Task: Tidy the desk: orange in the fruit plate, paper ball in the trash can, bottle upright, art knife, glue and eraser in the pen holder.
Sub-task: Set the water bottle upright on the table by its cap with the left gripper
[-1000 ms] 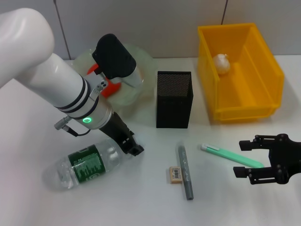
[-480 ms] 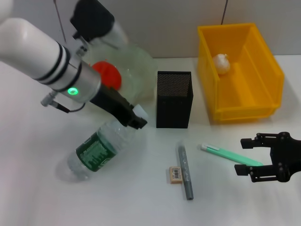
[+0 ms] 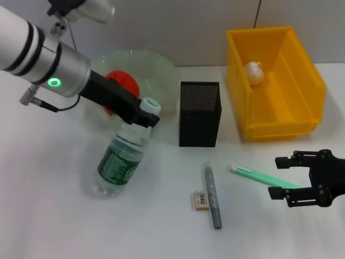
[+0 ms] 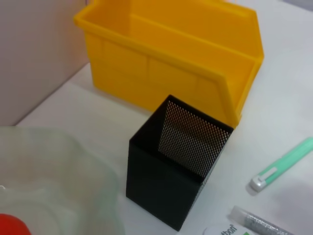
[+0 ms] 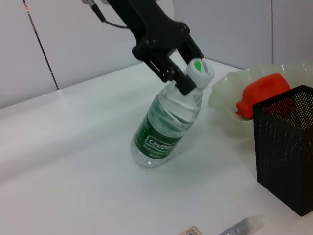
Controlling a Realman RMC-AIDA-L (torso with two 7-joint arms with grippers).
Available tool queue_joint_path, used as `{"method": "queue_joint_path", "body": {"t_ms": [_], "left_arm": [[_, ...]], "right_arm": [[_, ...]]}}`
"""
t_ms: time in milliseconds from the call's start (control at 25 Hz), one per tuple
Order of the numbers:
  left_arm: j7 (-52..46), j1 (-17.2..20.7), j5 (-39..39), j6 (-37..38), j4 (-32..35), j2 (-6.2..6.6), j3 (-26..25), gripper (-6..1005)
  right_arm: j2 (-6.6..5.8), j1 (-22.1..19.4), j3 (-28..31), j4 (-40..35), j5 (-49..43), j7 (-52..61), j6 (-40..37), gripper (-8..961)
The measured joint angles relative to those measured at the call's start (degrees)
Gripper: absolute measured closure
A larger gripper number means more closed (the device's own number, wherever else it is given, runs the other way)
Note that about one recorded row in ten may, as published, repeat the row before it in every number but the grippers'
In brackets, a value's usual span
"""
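My left gripper (image 3: 143, 115) is shut on the neck of the bottle (image 3: 119, 159), which leans with its base on the table and its cap up toward the pen holder (image 3: 199, 114). The right wrist view shows the same hold, gripper (image 5: 188, 73) on bottle (image 5: 167, 126). The orange (image 3: 123, 84) lies in the fruit plate (image 3: 161, 69). The paper ball (image 3: 254, 72) sits inside the trash can (image 3: 310, 81). On the table lie the eraser (image 3: 201, 200), the grey glue stick (image 3: 212, 197) and the green art knife (image 3: 259, 176). My right gripper (image 3: 277, 179) is open above the knife's right end.
The pen holder (image 4: 175, 166) stands between the fruit plate (image 4: 63, 166) and the trash can (image 4: 166, 44). The art knife (image 4: 286, 162) and glue stick (image 4: 254, 223) lie in front of it.
The left gripper has lifted the bottle's neck up and back, raising it from lying flat to a steep tilt. The right gripper has stayed in place.
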Motion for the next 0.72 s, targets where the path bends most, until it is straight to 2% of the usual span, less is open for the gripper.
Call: {"method": "queue_joint_path", "body": {"t_ms": [40,240,360,720], "left_arm": [[0.04,0.6,-0.28,1.28,1.97,0.03,-1.12,556],[0.04,0.6,-0.28,1.28,1.97,0.03,-1.12,556],[0.07,1.88,-0.6,2.88,4.66,0.03,-3.13,556],[0.18,3.08,-0.73,4.23,7.14,0.13,-5.9,555]], "right_arm": [[0.0,0.08,0.05,0.11,0.0,0.02,0.0,165],[0.0,0.24,0.08,0.2,0.0,0.06,0.0,165],[0.0,0.34,0.08,0.22,0.0,0.3,0.0,165],[0.0,0.48,0.08,-0.05,0.0,0.7,0.05,166]]}}
